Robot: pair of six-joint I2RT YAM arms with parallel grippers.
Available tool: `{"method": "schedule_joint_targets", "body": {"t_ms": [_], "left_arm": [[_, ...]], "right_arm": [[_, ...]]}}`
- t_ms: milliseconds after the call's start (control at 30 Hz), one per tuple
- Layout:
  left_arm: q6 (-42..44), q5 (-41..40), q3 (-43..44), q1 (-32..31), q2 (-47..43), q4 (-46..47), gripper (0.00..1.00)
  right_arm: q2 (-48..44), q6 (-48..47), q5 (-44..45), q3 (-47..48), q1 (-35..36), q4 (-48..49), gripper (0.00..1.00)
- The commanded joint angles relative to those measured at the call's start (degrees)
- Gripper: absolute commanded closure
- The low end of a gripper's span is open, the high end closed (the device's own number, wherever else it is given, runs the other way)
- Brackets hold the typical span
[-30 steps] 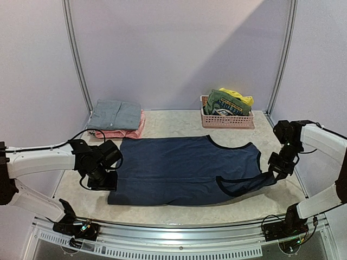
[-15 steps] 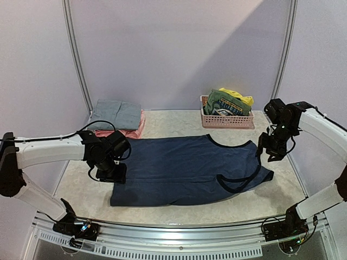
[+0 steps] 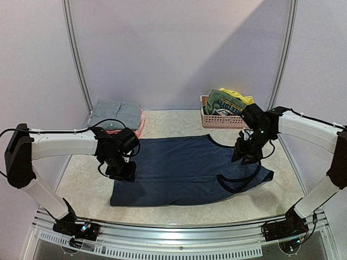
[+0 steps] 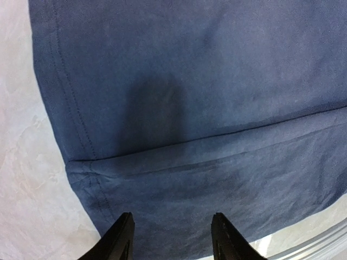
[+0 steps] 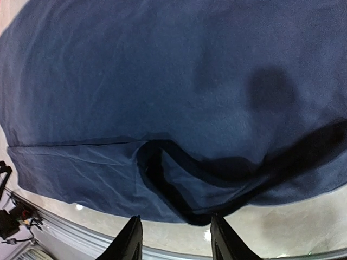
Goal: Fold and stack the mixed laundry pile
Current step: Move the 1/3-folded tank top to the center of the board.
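The navy sleeveless top lies flat across the table, its near strip folded over onto itself. My left gripper hovers open over its left hem, and the left wrist view shows the stitched hem and fold line under empty jaws. Over the top's right end, near the dark-bound armhole, my right gripper also stands open and holds nothing. A green printed tee and a yellow piece sit in the basket. The grey shirt lies folded at the back left.
The pink slatted basket stands at the back right against the wall. The folded grey shirt rests on a folded pink garment. Metal frame posts run up both back corners, and a rail lines the table's near edge.
My right gripper has left the top's right corner and swung left and back over the garment. My left gripper has slid right onto the top's left edge.
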Motion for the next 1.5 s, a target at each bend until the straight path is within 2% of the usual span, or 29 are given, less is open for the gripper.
{"method": "schedule_joint_targets", "body": {"t_ms": [0,267,700,1067,1467], "left_arm": [[1.4,2.84,1.62,0.46,3.01,2.74,0.51],[1.51,4.95,-0.95,0.5,5.76,5.26,0.52],[-0.68,5.75,-9.95,0.38,6.5,11.2,0.53],[-5.99,5.37,-17.68,-3.9,2.23,13.77,0.53],[-11.92,4.59,-23.7,-9.98,-2.45,14.58,0.53]], "right_arm": [[3.74,0.37,0.08,-2.7,0.18,2.34,0.59],[8.85,0.56,1.95,-9.66,-0.07,4.81,0.64],[9.43,2.55,1.16,-17.99,-1.03,7.78,0.64],[5.19,6.01,-1.05,-26.64,-0.93,10.05,0.64],[-5.93,10.79,-3.14,-37.14,-0.56,10.19,0.64]]}}
